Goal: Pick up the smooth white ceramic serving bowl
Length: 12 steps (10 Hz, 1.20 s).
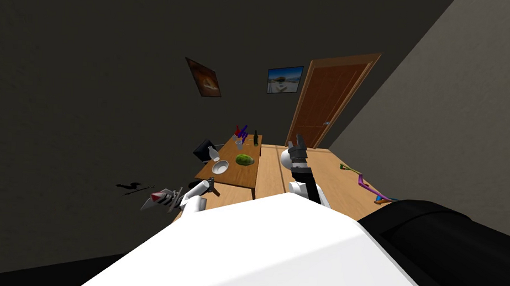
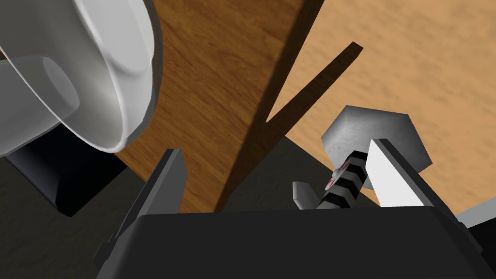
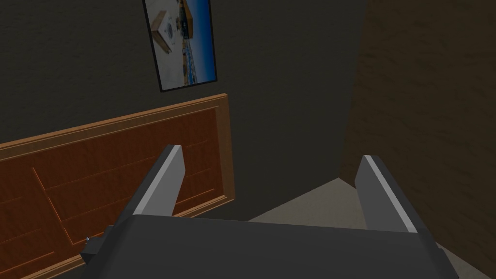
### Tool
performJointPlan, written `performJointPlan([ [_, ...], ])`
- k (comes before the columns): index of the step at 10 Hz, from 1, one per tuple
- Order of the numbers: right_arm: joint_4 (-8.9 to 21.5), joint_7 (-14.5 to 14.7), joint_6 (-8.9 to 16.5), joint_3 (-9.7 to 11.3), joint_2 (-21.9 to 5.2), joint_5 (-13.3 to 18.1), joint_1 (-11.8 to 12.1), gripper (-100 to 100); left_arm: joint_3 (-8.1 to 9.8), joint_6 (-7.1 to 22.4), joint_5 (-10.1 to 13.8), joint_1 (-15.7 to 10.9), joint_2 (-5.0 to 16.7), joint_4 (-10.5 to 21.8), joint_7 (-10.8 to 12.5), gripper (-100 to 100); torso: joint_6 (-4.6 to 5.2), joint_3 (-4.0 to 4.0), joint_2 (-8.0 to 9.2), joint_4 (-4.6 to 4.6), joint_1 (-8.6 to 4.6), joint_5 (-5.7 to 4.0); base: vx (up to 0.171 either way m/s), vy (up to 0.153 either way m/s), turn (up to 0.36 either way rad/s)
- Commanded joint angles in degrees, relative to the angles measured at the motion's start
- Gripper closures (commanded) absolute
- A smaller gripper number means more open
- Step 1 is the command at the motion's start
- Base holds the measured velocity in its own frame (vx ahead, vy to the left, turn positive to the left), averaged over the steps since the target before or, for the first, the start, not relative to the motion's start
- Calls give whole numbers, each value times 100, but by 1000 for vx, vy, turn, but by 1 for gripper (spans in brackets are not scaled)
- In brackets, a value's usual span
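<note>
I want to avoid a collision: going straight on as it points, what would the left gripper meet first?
The left gripper would likely meet the wooden table near its edge; the white bowl lies aside, beyond one finger. Depth is unclear.

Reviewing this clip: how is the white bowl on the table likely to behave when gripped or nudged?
Likely rigid: the bowl has a smooth, evenly curved wall. Its glossy white surface looks slippery to pinch. Round sloping sides suggest it may slide or tip on the wooden table if pushed.
</note>
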Motion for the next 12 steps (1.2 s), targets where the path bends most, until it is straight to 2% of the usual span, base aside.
performJointPlan([
  [1, 0, 0, 0, 0, 0, 0, 0, 0, 119, 57, 60, 9, -33, -27, -286, -100, 0, 0, 0, 0, 0, 0, -4, -45, 128],
  [2, 0, 0, 0, 0, 0, 0, 0, 0, 119, 57, 60, 9, -33, -27, -392, -100, 2, 0, 0, 0, -3, -1, 0, -5, 14],
  [9, 0, 0, 0, 0, 0, 0, 0, 0, 119, 57, 60, 9, -33, -27, -392, -100, 2, -1, -2, 0, 8, 1, 0, 1, -3],
  [10, 0, 0, 0, 0, 0, 0, -1, 0, 333, 154, 188, 13, -61, -30, -679, -100, 3, -1, -2, 0, 9, 1, -4, -43, 123],
  [11, 0, 0, 0, 0, 0, 0, 0, 0, 333, 154, 188, 13, -61, -30, -813, -100, 0, 0, -1, 0, -2, 0, -4, -44, 125],
  [12, 0, 0, 0, 0, 0, 0, 0, 0, 547, 250, 316, 16, -89, -35, -982, -100, 2, 0, -1, 0, -3, -1, -4, -41, 117],
])
